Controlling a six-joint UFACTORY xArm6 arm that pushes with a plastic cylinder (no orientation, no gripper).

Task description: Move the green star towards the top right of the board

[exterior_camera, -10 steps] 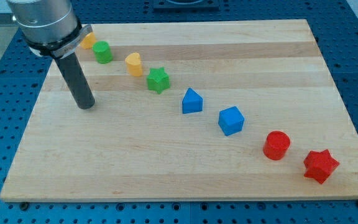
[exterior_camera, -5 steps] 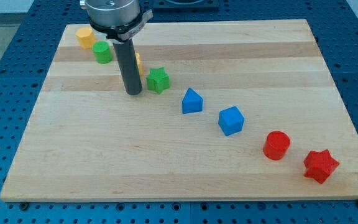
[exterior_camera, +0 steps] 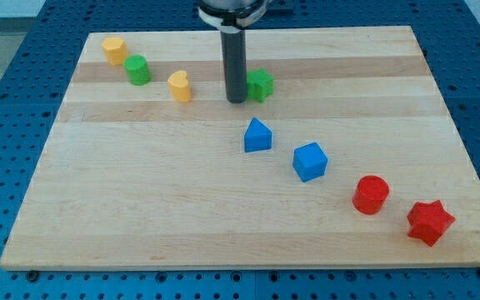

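In the camera view, the wooden counter [exterior_camera: 223,208] lies on a blue perforated base [exterior_camera: 7,100]; the dark rod comes down from the view's top, and my tip [exterior_camera: 237,101] rests on the wood in the upper middle of the board; the arm has no gripper, so there is nothing spread or pressed together to report; the green star [exterior_camera: 261,85] sits just to the view's right of my tip, touching the rod's side or very nearly so, and part of its left edge is hidden behind the rod; the yellow heart-like block [exterior_camera: 180,86] stands to the view's left of my tip, apart from it; further left and higher are the green cylinder [exterior_camera: 137,70] and, nearest the top left corner, the yellow block [exterior_camera: 114,50], whose shape I cannot make out exactly; below my tip is the blue house-shaped block [exterior_camera: 257,135]; then, running toward the view's bottom right, the blue cube [exterior_camera: 310,162], the red cylinder [exterior_camera: 371,195] and the red star [exterior_camera: 430,222], each apart from its neighbour.
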